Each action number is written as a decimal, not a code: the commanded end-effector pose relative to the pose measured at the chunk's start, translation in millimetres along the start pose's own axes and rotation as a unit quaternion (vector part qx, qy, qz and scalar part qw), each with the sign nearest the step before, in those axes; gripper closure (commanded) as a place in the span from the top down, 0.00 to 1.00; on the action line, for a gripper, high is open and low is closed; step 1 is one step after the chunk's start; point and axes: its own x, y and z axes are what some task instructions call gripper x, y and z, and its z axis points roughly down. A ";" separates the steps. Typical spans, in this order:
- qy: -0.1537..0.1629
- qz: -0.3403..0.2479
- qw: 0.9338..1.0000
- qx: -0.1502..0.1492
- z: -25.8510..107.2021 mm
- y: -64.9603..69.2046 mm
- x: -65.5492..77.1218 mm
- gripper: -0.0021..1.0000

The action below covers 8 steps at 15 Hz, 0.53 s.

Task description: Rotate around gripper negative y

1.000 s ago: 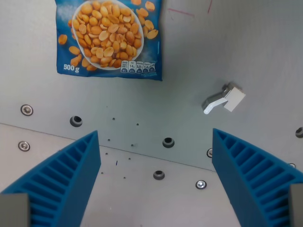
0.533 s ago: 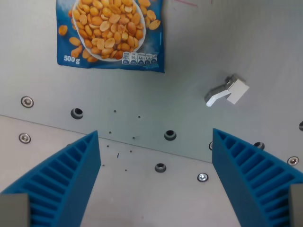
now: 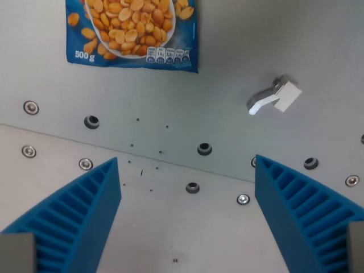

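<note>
Claw [image 3: 187,222] is the thing this task turns on, since the job is a rotation about its own axis and no object is named for lifting. It hangs over the bench [image 3: 239,45] with its two blue ribbed fingers [image 3: 74,222] set wide apart, one at the wrist view's left and one at the wrist view's right, and nothing lies between them. I judge the ribbed fingers to be somewhat compliant and grippy, though that matters little while they hold nothing; the turn needs no hold on anything.

Below, the bench is flat grey metal, seemingly two plates meeting along a slanted seam [image 3: 170,165]. Screw heads [image 3: 243,199] and dark threaded holes [image 3: 204,149] are scattered near that seam, and small dark specks dot the middle. The surface looks hard and smooth.

At the top of the wrist view lies a blue peanut bag [image 3: 133,34], marked 500 g, flat on the bench and cut off by the frame's upper edge. It would likely be soft, crinkly and slippery. Well apart from it, toward the wrist view's right, sits a small white bracket-like piece [image 3: 274,96], which looks light and rigid.

Both objects lie well clear of the fingers, so a tilt in place seems to have room, provided the fingertips stay off the plates.
</note>
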 end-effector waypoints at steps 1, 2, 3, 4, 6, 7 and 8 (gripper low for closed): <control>-0.107 0.004 0.994 -0.008 -7.5 0.5 6.0 1.00; -0.113 0.004 0.994 -0.008 -7.5 0.5 6.0 1.00; -0.120 0.004 0.993 -0.008 -7.5 0.5 6.0 1.00; -0.126 0.004 0.992 -0.008 -7.5 0.5 6.0 1.00; -0.140 0.004 0.990 -0.008 -7.5 0.5 6.0 1.00; -0.146 0.005 0.989 -0.008 -7.5 0.5 6.0 1.00; -0.153 0.005 0.988 -0.008 -7.5 0.5 6.0 1.00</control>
